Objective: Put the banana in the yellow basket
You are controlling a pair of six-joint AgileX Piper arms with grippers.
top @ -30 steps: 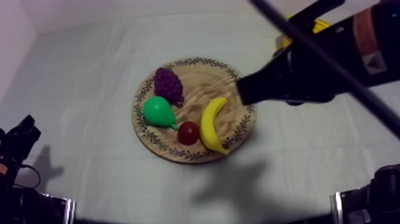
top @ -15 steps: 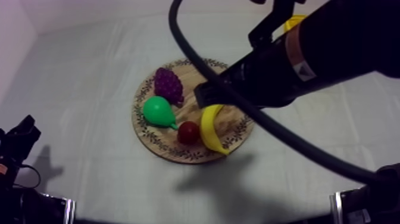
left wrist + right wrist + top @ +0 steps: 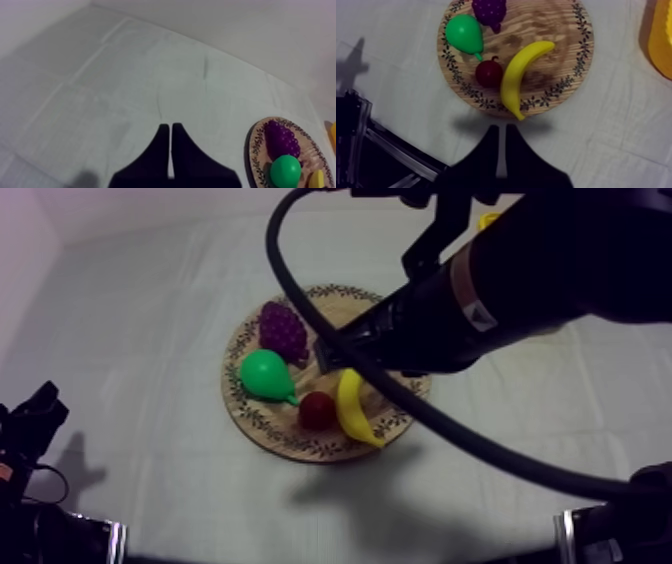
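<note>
The yellow banana (image 3: 350, 410) lies on the round wooden board (image 3: 250, 423), on its right half beside a small red fruit (image 3: 317, 409). My right arm (image 3: 480, 298) reaches in from the upper right and hides the banana's far end. In the right wrist view my right gripper (image 3: 499, 145) is shut on nothing, its fingers together as a wedge high above the cloth just off the board's rim (image 3: 556, 40), near the banana's (image 3: 518, 77) lower tip. The yellow basket (image 3: 661, 45) lies past the board. My left gripper (image 3: 171, 145) is shut and holds nothing, far from the board.
A green pear (image 3: 265, 375) and purple grapes (image 3: 283, 329) take up the board's left half. A yellow bit of the basket (image 3: 488, 220) peeks out behind my right arm. My left arm (image 3: 30, 423) rests at the lower left edge.
My right arm has swung left from the board's right rim to over its middle, now covering the banana's upper end. The fruit and my left arm have not moved.
</note>
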